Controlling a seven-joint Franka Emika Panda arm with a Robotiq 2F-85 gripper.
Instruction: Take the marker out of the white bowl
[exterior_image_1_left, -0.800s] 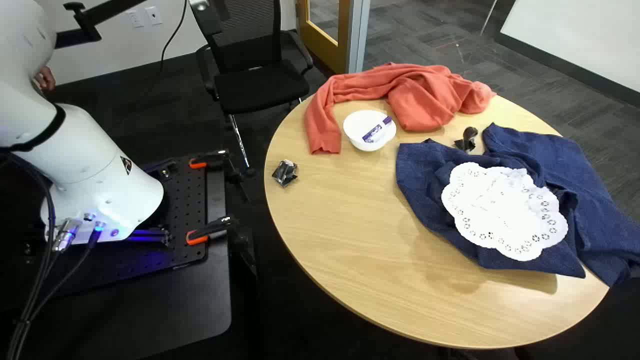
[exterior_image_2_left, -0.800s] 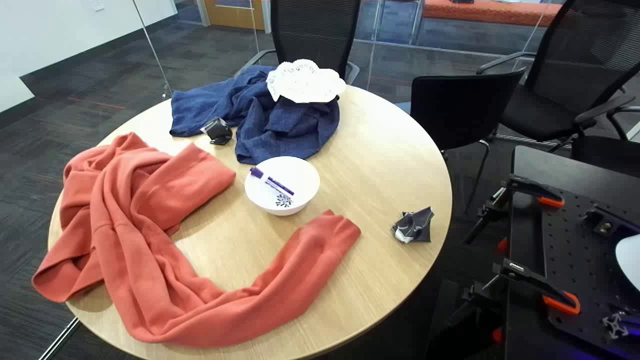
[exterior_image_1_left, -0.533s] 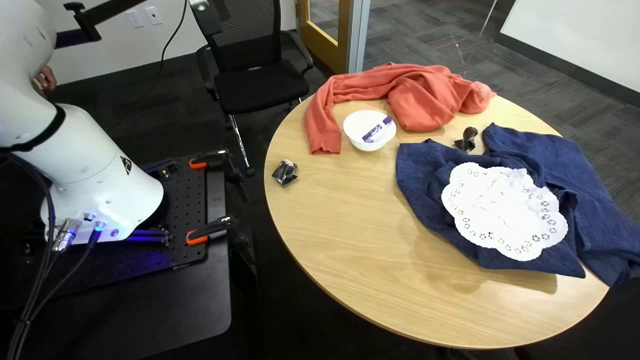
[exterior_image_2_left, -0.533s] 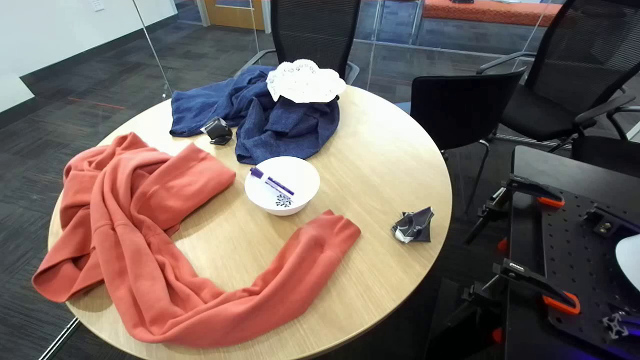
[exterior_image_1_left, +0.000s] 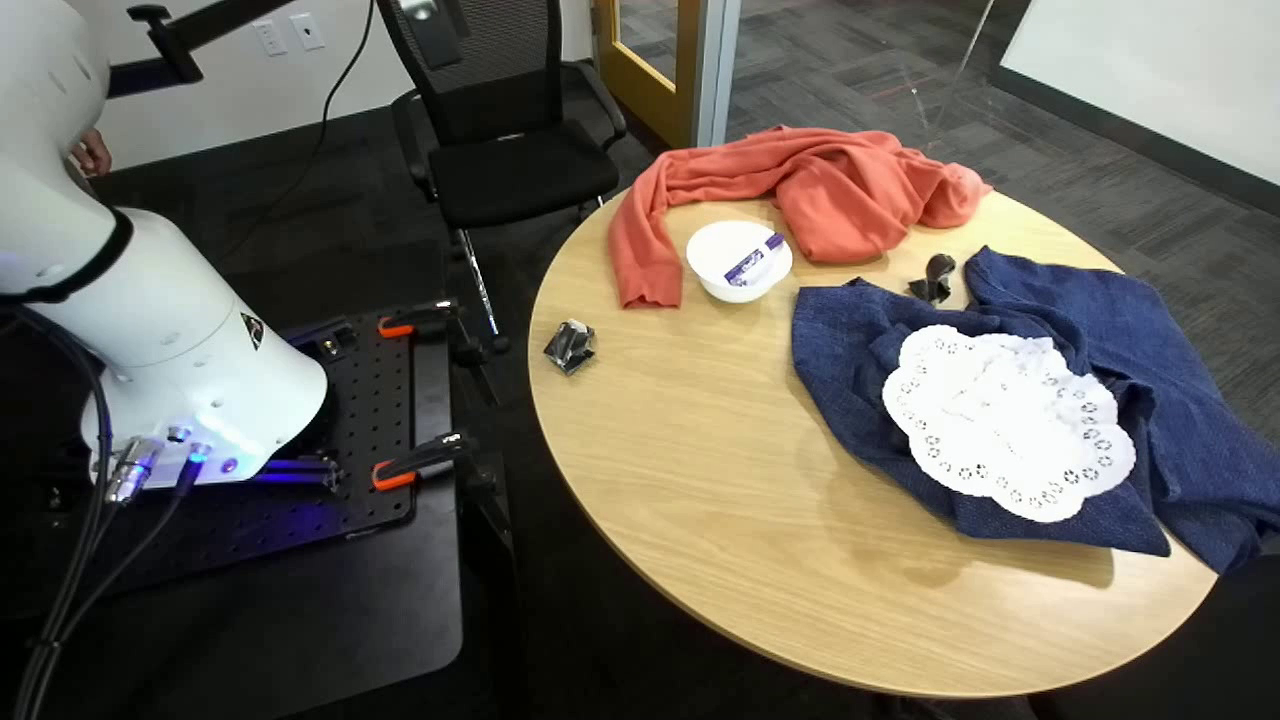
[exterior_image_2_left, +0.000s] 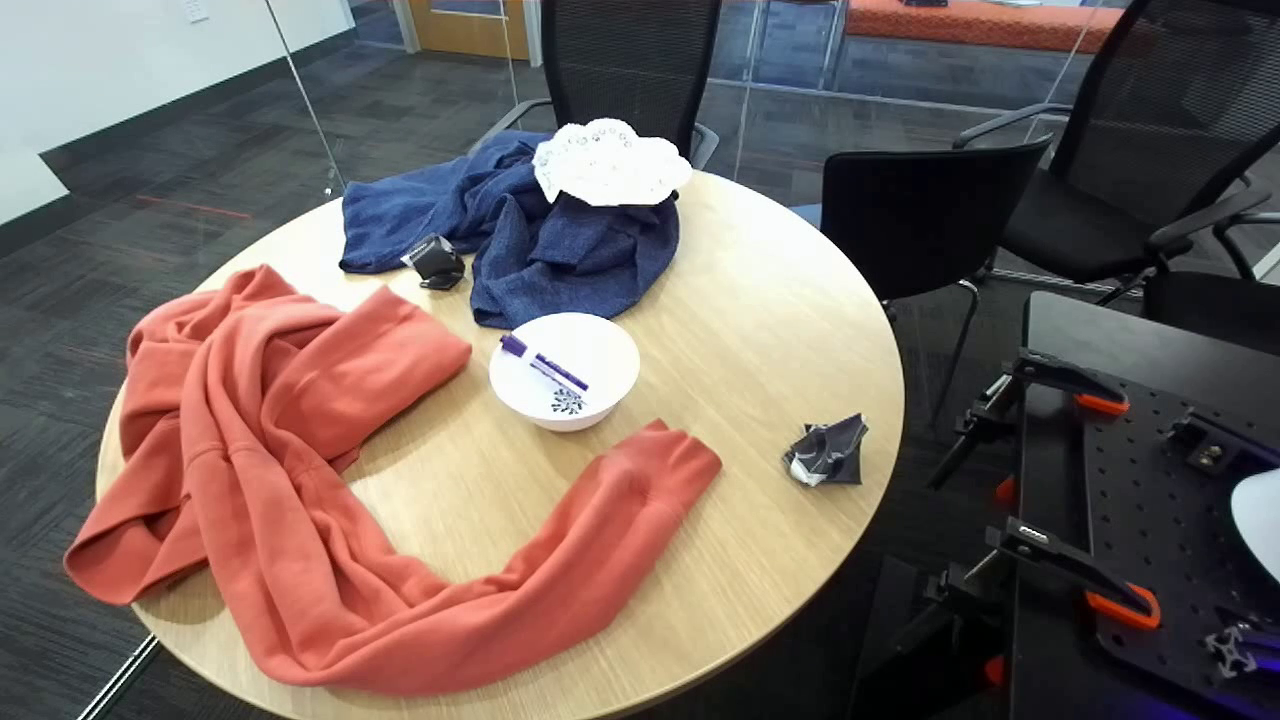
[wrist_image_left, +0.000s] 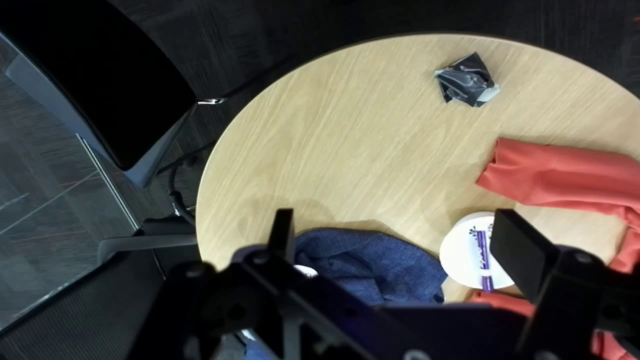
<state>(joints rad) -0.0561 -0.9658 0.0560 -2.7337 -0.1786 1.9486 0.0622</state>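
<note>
The white bowl (exterior_image_1_left: 712, 248) stands upright on the round table and also shows in an exterior view (exterior_image_2_left: 605, 360) and the wrist view (wrist_image_left: 456, 250). The marker (exterior_image_2_left: 545, 362), purple and white, leans inside it with its capped end on the rim; it also shows in an exterior view (exterior_image_1_left: 752, 262) and the wrist view (wrist_image_left: 483, 252). My gripper (wrist_image_left: 394, 216) is open and empty, high above the table. In the wrist view, its right finger covers part of the bowl. A dark piece (exterior_image_1_left: 430, 32) at the top edge of an exterior view seems to be part of the gripper.
An orange-red sweater (exterior_image_2_left: 300, 400) curves round the bowl. A dark blue cloth (exterior_image_1_left: 850, 350) lies beside it with a white lace doily (exterior_image_1_left: 1000, 430) on top. A crumpled black wrapper (exterior_image_1_left: 571, 346) and a small black object (exterior_image_2_left: 436, 263) lie on the table (exterior_image_1_left: 700, 480).
The dark piece at the top edge of an exterior view has shifted slightly to the right. The bowl, the marker and the cloths have not moved.
</note>
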